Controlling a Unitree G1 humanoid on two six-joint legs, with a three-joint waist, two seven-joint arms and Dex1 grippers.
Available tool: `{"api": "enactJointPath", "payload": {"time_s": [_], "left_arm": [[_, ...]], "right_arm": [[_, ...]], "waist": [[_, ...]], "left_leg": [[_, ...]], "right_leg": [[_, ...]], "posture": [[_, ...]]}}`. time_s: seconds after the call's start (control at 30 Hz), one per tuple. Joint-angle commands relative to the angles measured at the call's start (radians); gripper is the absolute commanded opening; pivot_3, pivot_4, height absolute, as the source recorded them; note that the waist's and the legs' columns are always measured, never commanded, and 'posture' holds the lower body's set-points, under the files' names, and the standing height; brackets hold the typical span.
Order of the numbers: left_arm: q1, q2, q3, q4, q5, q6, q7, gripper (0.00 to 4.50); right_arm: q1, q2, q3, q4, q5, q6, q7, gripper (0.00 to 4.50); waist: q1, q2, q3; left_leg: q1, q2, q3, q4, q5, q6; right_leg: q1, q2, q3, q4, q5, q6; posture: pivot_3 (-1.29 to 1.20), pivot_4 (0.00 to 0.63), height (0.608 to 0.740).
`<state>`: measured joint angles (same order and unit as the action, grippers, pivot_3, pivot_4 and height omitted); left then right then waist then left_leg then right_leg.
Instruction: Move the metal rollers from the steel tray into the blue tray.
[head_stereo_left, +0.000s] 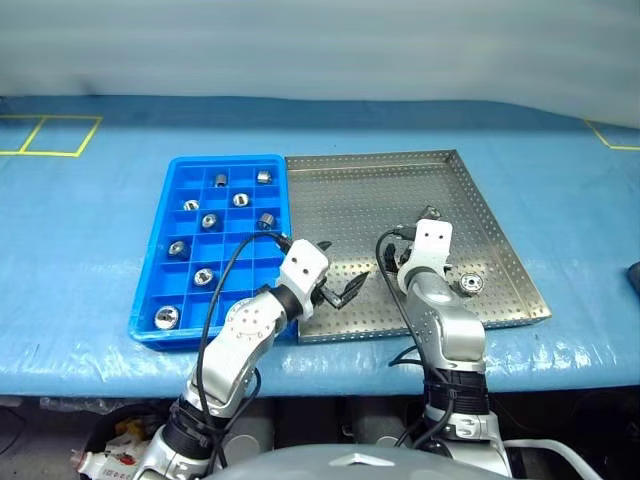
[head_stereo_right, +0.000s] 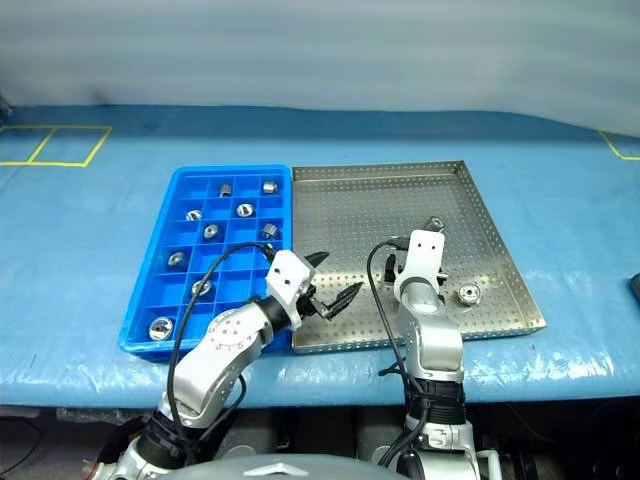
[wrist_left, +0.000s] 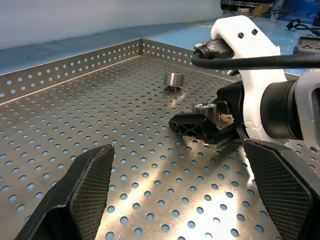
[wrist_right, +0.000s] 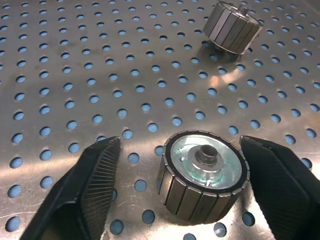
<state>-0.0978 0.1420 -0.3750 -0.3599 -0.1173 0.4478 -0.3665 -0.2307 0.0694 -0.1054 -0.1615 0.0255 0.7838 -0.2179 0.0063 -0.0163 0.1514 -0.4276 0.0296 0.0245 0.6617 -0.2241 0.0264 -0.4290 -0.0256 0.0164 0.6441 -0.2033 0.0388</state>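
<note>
Jaws of the right gripper (wrist_right: 175, 195) stand apart on either side of one metal roller (wrist_right: 204, 174) that rests end-up on the perforated floor of the steel tray (head_stereo_left: 380, 195); a gap shows between each black finger and the roller's ribbed side, so nothing is gripped. A second roller (wrist_right: 233, 33) lies on its side farther along the same tray floor, well apart from the first. Seen from the head, another roller (head_stereo_left: 470, 284) sits near the tray's right rim, just beside the right arm.

The left gripper (head_stereo_left: 338, 290) hangs level over the near left part of the steel tray with its jaws spread wide and empty. From its wrist camera the right gripper's black finger can be seen low over the tray with a roller next to it.

The blue tray (head_stereo_left: 160, 262) lies on the blue-covered counter (head_stereo_left: 80, 230), touching the steel tray's left rim. Nine rollers sit in its square compartments, one to a cell, among them one in the near left corner cell (head_stereo_left: 166, 317) and one near the far right (head_stereo_left: 263, 177).
</note>
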Motion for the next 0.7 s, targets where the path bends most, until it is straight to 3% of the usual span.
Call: {"api": "enactJointPath", "payload": {"time_s": [0.03, 0.17, 0.47, 0.7], "left_arm": [[-0.001, 0.000, 0.031, -0.065, 0.003, -0.006, 0.020, 4.50], [0.001, -0.005, 0.067, -0.082, -0.002, 0.001, 0.047, 4.50], [0.036, -0.013, 0.143, -0.135, -0.001, 0.001, 0.117, 4.50], [0.111, 0.005, 0.224, -0.218, 0.014, 0.003, 0.179, 4.50]], "right_arm": [[0.003, 0.022, 0.015, -0.044, 0.012, -0.002, 0.011, 2.94], [-0.020, 0.010, 0.059, -0.081, 0.008, 0.029, 0.038, 1.71], [-0.223, -0.039, 0.194, -0.097, -0.011, 0.088, 0.140, 1.72], [-0.319, -0.024, 0.270, -0.034, 0.007, 0.058, 0.236, 1.72]], "waist": [[0.008, 0.000, 0.000], [0.020, 0.000, 0.000], [0.046, 0.001, 0.001], [0.099, 0.001, 0.001]], "left_leg": [[0.000, 0.000, 0.000, 0.000, 0.000, 0.000], [0.000, 0.000, 0.000, 0.000, 0.000, 0.000], [0.000, 0.000, -0.001, -0.001, 0.000, 0.000], [-0.001, -0.001, -0.003, -0.003, 0.000, 0.000]], "right_leg": [[0.000, 0.000, 0.000, 0.000, 0.000, 0.000], [0.000, 0.000, 0.000, 0.000, 0.000, 0.000], [0.000, 0.000, -0.001, 0.000, 0.000, 0.000], [-0.001, 0.001, -0.004, 0.000, -0.001, -0.001]], "posture": [[0.17, 0.150, 0.740], [0.19, 0.150, 0.740], [0.31, 0.150, 0.740], [0.43, 0.150, 0.740]]}}
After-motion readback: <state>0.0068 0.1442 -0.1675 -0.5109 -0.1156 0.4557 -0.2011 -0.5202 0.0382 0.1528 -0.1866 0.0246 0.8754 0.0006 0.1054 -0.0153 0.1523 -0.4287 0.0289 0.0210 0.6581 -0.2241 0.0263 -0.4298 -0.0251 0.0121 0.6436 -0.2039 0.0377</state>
